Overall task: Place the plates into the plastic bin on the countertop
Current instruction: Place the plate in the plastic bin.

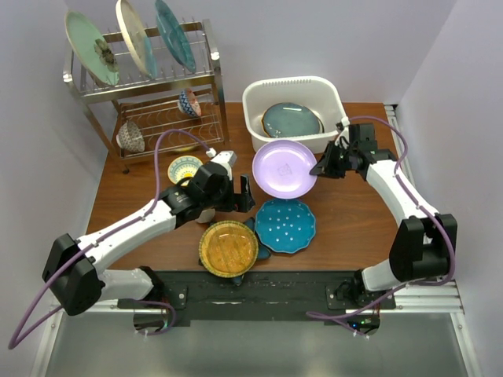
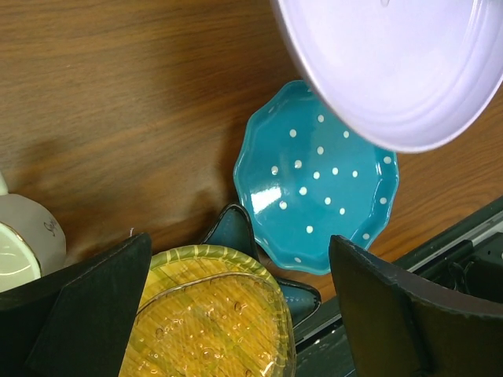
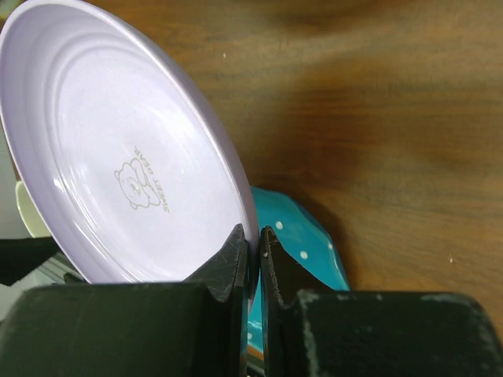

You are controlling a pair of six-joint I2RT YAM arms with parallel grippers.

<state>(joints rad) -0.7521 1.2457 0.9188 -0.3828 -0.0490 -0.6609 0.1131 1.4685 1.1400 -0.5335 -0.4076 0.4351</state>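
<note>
Gripper on the right arm point(image 3: 252, 239) is pinching the lavender plate point(image 1: 284, 168) by its rim above the counter point(image 1: 354, 228); left gripper point(image 1: 246, 193) is gaping open, holding nothing.

At least nine plates point(image 1: 284, 168), two small bowls point(image 1: 189, 103), one mug point(image 1: 185, 168), one plastic bin point(image 1: 292, 81) and one wire rack point(image 1: 149, 88).

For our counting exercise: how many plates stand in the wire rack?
3, all on the top tier: mint plate left, cream plate middle, teal plate right. None seems hidden.
</note>
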